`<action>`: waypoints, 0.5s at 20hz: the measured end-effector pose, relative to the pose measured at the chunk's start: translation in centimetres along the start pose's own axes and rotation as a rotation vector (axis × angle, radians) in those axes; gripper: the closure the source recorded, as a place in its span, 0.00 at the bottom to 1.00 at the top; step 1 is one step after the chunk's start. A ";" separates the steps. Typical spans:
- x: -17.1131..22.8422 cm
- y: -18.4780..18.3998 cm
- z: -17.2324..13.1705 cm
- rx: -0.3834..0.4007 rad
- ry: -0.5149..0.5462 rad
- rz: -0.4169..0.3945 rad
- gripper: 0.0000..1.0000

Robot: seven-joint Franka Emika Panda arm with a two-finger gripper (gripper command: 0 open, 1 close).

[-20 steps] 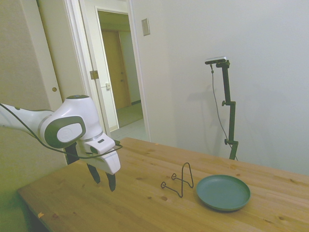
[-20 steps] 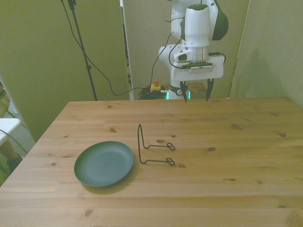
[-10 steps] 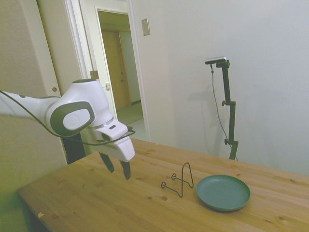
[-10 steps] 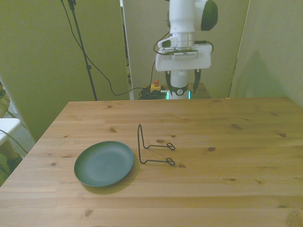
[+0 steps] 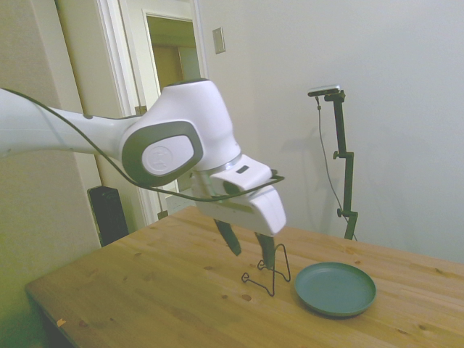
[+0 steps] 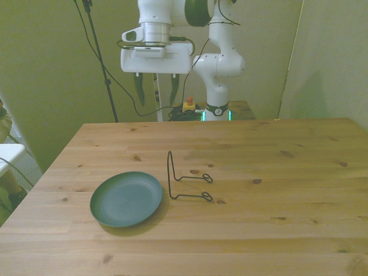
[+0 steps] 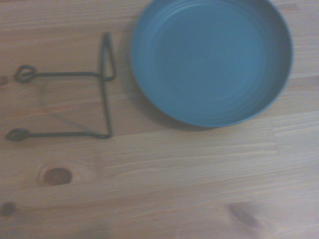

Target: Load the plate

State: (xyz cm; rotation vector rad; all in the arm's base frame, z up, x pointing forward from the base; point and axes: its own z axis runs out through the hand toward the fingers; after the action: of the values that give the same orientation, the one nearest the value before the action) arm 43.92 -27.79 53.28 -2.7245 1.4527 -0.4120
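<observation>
Claw point(image 6: 155, 89) now raised, rightward, open

Wooden table point(image 6: 276, 172) bears plate point(image 6: 126, 198) beside wire stand point(image 6: 185, 183).

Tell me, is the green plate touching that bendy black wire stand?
Apart. In the wrist view a strip of bare wood shows between the plate and the wire stand; the front view shows the same gap.

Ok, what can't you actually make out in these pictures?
- Side view: the gripper overlaps part of the wire stand.
- Wrist view: soft focus; the plate is cut off by the picture's edge.
- Every view: the plate's underside, hidden against the table.
</observation>
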 end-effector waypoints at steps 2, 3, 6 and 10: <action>2.4 1.4 0.6 -0.017 0.008 0.008 0.00; 3.5 2.1 0.9 -0.026 0.010 0.012 0.00; 5.9 3.4 2.4 -0.038 0.009 0.011 0.00; 7.2 3.0 2.7 -0.013 0.008 0.002 0.00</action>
State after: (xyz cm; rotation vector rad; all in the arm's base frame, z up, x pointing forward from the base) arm 45.99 -35.60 51.77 -2.7349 1.4650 -0.4151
